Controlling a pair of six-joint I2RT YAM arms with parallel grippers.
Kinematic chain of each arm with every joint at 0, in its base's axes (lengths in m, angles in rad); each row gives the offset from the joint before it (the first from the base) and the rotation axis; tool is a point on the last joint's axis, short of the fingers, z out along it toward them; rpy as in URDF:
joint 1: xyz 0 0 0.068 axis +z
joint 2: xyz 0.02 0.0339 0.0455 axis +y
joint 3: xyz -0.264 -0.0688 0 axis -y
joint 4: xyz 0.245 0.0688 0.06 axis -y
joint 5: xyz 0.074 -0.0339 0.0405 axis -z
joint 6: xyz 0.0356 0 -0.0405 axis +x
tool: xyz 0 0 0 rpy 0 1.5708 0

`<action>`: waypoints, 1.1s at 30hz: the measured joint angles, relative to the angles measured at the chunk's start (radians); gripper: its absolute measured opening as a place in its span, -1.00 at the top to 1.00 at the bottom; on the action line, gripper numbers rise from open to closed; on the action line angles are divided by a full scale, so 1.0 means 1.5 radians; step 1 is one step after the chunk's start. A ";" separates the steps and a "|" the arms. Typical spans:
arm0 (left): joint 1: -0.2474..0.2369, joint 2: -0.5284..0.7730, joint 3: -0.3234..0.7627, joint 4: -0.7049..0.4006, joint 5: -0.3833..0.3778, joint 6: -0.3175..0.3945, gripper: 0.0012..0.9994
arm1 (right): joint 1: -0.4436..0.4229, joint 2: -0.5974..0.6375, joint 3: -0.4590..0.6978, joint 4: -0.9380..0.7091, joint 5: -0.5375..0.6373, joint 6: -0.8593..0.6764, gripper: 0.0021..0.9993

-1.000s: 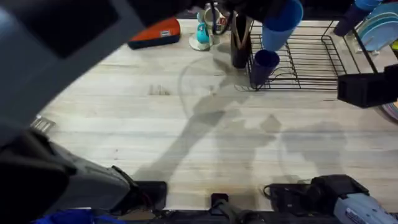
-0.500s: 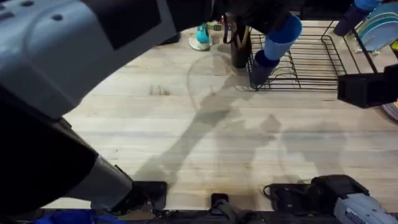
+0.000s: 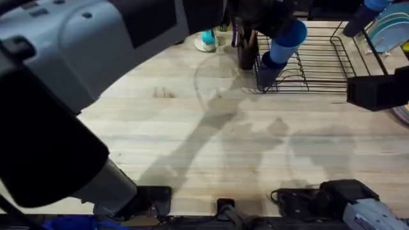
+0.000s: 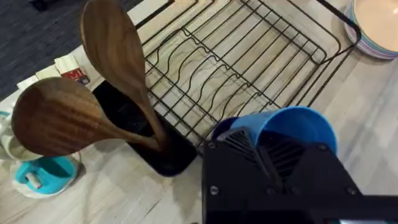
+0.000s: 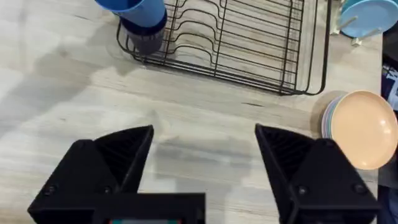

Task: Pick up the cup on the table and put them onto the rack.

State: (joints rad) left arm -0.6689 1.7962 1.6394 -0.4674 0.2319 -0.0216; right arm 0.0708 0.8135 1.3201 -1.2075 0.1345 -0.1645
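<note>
Bright blue cup held over the rack's near-left corner

We judge the bright blue cup light, stiff and a little slick (plain plastic), best taken across its wall near the rim; the left pincer is clamped on it at upper centre of the overhead frame, just above the navy cup in the rack. The right pincer hangs spread apart over the tabletop.

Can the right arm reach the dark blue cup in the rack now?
Probably not cleanly. The dark blue cup stands in the rack corner, but the light blue cup, held by the left gripper, sits right over it. The right gripper hangs open above bare table.
</note>
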 joint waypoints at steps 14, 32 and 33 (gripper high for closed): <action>0.000 0.026 0.000 -0.011 -0.013 0.000 0.92 | 0.000 0.000 0.000 0.000 0.000 0.000 -0.99; 0.000 0.033 0.000 -0.020 -0.030 -0.001 0.92 | 0.000 0.000 0.000 0.000 0.000 0.000 -0.99; 0.000 0.036 0.000 -0.020 -0.030 -0.001 0.92 | 0.000 0.000 0.000 0.000 0.000 0.000 -0.98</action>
State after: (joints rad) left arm -0.6689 1.8501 1.6394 -0.4977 0.1867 -0.0226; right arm 0.0708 0.8135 1.3201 -1.2072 0.1345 -0.1646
